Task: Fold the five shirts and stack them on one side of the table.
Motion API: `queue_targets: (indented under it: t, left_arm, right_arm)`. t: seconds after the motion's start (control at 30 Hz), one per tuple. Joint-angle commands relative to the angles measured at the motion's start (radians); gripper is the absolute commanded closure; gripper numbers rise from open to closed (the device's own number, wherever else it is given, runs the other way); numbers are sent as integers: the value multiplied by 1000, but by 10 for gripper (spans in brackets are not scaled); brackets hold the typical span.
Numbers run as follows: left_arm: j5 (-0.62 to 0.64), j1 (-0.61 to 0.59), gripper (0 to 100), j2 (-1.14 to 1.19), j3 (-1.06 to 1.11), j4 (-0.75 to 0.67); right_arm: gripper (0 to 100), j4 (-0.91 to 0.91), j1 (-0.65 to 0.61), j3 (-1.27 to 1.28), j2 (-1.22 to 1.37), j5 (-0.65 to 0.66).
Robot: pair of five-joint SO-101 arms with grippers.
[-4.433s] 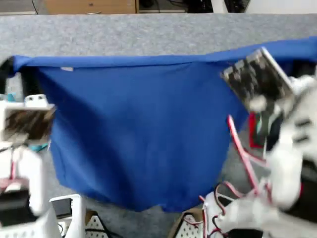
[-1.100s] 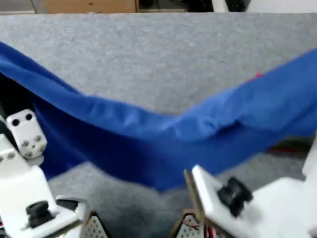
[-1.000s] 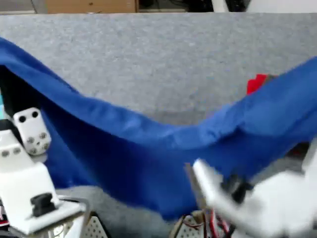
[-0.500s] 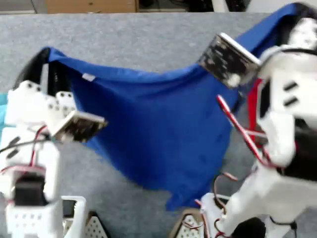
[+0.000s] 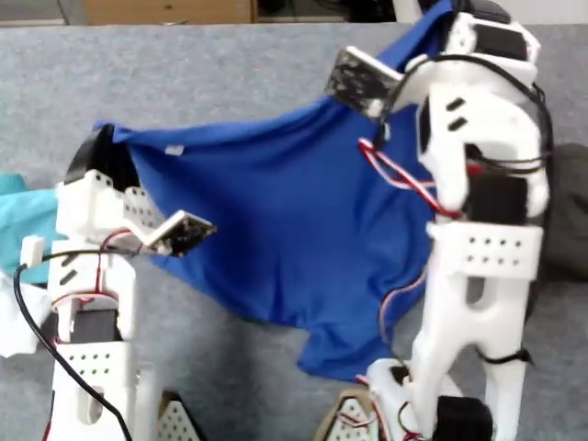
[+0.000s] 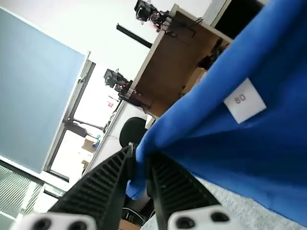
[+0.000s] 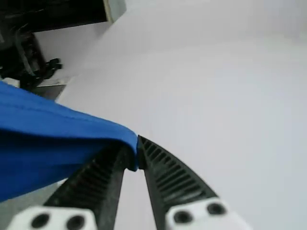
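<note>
Okay, blue cotton shirt (image 5: 294, 211) is strung btw both arms. Left hand (image 6: 139, 160) pinches one corner tight; right hand (image 7: 134, 154) is clamped on the other, farther across. Held edge runs diag., and the rest sags onto the grey felt surface (image 5: 202, 73) toward the arm bases. Teal cloth (image 5: 18, 207) lies at the left edge, dark cloth (image 5: 565, 211) at the right. Bkgd: wooden desk (image 6: 168, 67), black office chair (image 6: 130, 132).

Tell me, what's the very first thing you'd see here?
The big blue shirt grabs the eye: it is held up over the grey table, pinched at one end in the left jaws and at the other in the right jaws. Next comes the tall white right arm standing in front of the shirt's right side. A bit of teal cloth peeks in at the left edge of the high view.
</note>
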Motion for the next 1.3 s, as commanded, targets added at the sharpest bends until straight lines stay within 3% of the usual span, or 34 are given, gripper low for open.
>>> queue_targets:
  t: [0.0,0.2,0.37,0.47,0.6,0.7,0.77,0.97,1.27]
  left_arm:
    - [-11,-15,982,-13,-34,-23]
    - [-12,-17,982,-21,-100,-23]
    - [-3,-17,983,-22,-204,12]
    - [95,-20,983,-24,-322,187]
    - [311,-69,983,-13,-629,603]
    - [394,-69,983,-13,-818,893]
    - [422,-69,983,-15,-905,1014]
    - [448,-69,983,-22,-1080,1155]
    - [448,-68,983,-22,-1290,1309]
  right_arm:
    - [996,-245,-21,48,24,63]
    - [996,-499,-16,12,142,117]
    - [996,-413,-2,-104,136,109]
    - [996,-236,15,-171,88,43]
    - [996,14,53,-278,21,-41]
    - [996,152,85,-364,-19,-78]
    - [996,219,110,-418,-47,-98]
    - [996,362,193,-541,-154,-152]
    - [996,370,234,-702,-255,-147]
